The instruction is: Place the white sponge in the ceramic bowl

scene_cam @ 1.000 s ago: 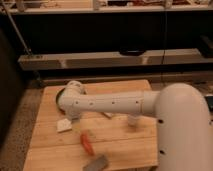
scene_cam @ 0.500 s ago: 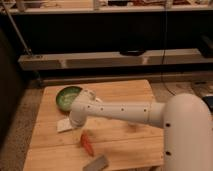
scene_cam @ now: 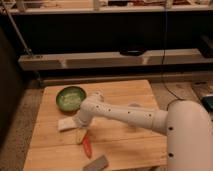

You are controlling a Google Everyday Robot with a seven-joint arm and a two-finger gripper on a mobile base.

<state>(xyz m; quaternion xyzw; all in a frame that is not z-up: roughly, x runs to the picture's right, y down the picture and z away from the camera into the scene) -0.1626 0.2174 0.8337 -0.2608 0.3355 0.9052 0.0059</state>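
gripper (scene_cam: 80,135): low over table (scene_cam: 131,95), pointing down at end of white arm (scene_cam: 125,116); jaws spread wide, nothing btwn them as far as shows.
white sponge (scene_cam: 65,123): flat on table, just beside gripper, to its left & a bit farther back as seen; touching or not, can't tell.
ceramic bowl (scene_cam: 70,98): past the sponge from gripper, farther back & left; near, clear of gripper. Upright, green w/ pale inside; sponge not in it.
red-orange item (scene_cam: 87,146): just in front of gripper tip, slightly right; contact can't tell.
grey block (scene_cam: 96,163): further front from gripper, at table's front edge.
arm: comes from robot body at right, crosses table, bends down to gripper right of the bowl.
shelf (scene_cam: 110,59): well behind gripper, beyond table's far edge.
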